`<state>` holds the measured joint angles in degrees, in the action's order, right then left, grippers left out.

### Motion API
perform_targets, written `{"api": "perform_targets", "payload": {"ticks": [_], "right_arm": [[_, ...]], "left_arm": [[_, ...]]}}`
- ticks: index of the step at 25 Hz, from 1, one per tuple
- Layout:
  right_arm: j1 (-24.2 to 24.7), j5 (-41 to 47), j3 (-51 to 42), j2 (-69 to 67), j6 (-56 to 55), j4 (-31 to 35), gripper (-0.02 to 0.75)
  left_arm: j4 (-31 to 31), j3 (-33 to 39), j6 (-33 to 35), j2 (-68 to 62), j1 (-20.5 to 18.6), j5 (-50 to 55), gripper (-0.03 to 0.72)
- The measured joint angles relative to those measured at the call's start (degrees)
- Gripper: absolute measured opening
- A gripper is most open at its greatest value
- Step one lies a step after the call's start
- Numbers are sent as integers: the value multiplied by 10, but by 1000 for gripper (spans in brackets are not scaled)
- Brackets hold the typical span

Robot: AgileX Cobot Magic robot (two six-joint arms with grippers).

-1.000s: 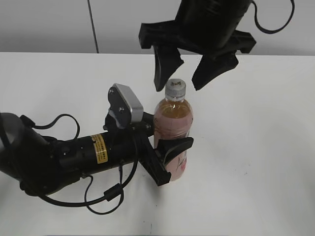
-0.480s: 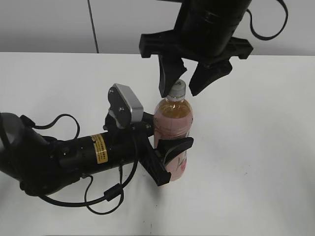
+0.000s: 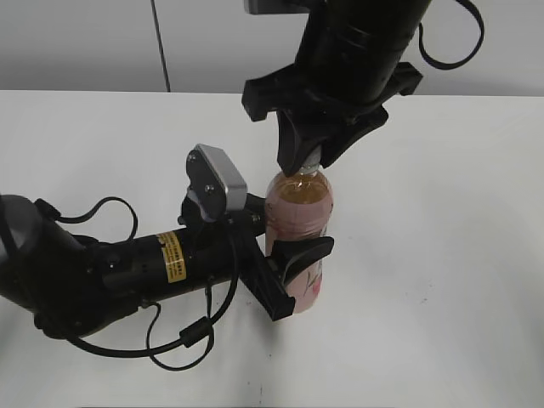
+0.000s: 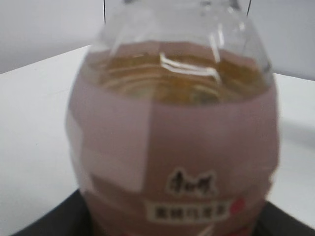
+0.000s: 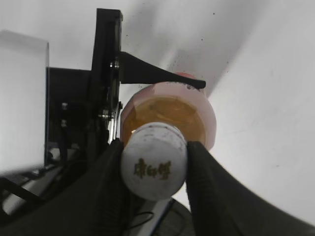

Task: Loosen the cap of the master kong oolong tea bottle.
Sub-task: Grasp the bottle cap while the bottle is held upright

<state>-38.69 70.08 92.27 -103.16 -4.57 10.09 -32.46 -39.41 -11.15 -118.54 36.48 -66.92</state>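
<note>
The master kong oolong tea bottle [image 3: 299,212] stands upright on the white table, amber tea inside and a pink label round it. It fills the left wrist view [image 4: 172,142]. My left gripper [image 3: 285,272] is shut on its lower body from the left. My right gripper [image 3: 308,157] comes down from above and is shut on the white cap. In the exterior view the fingers hide most of the cap. In the right wrist view the cap [image 5: 154,167] sits squeezed between both black fingers [image 5: 155,169], with the bottle shoulder [image 5: 170,110] below it.
The white table [image 3: 442,255] spreads round the bottle. The left arm with its cables [image 3: 110,272] lies across the table's left front. A grey wall with a dark vertical seam [image 3: 160,42] stands behind.
My right gripper has come down over the bottle top and its fingers have closed from wide open onto the cap. The left gripper and the bottle have not moved.
</note>
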Motion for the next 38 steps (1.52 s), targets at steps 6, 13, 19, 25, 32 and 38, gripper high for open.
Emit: {"api": "perform_targets", "payload": {"ticks": [6, 13, 19, 25, 32, 38], "right_arm": [[0, 0, 0, 0, 308, -1, 283], [0, 0, 0, 1, 759, -6, 281], [0, 1, 0, 1, 812, -6, 281], [0, 0, 0, 1, 772, -6, 399], [0, 0, 28, 1, 568, 32, 573], [0, 0, 80, 11, 143, 38, 577]], "left_arm": [[0, 0, 0, 0, 0, 0, 373], [-7, 0, 5, 0, 0, -1, 372], [-8, 0, 7, 0, 0, -1, 372], [-5, 0, 3, 0, 0, -1, 372], [-5, 0, 2, 0, 0, 0, 372], [-5, 0, 2, 0, 0, 0, 372]]}}
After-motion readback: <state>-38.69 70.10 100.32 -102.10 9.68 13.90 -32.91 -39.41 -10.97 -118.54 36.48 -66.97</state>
